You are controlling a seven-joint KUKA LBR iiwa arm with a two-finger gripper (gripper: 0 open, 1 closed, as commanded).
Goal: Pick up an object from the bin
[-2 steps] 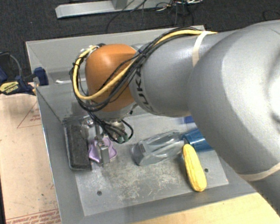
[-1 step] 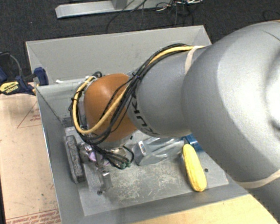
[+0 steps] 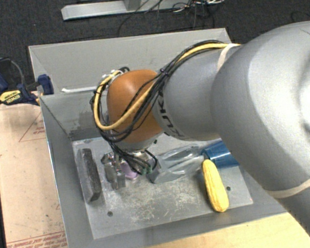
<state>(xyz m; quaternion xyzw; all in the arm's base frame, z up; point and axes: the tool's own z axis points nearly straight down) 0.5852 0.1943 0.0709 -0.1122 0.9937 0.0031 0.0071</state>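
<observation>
The pincer stood low in the bin between a grey block and a small purple thing near the middle, clenched or released I could not tell

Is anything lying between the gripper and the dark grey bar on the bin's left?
No. In the camera view, the strip of bin floor between the gripper and the dark grey bar is bare.

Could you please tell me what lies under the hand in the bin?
A small purple thing peeks out beneath the hand, on the bin floor. How far it extends underneath is covered by the hand.
</observation>
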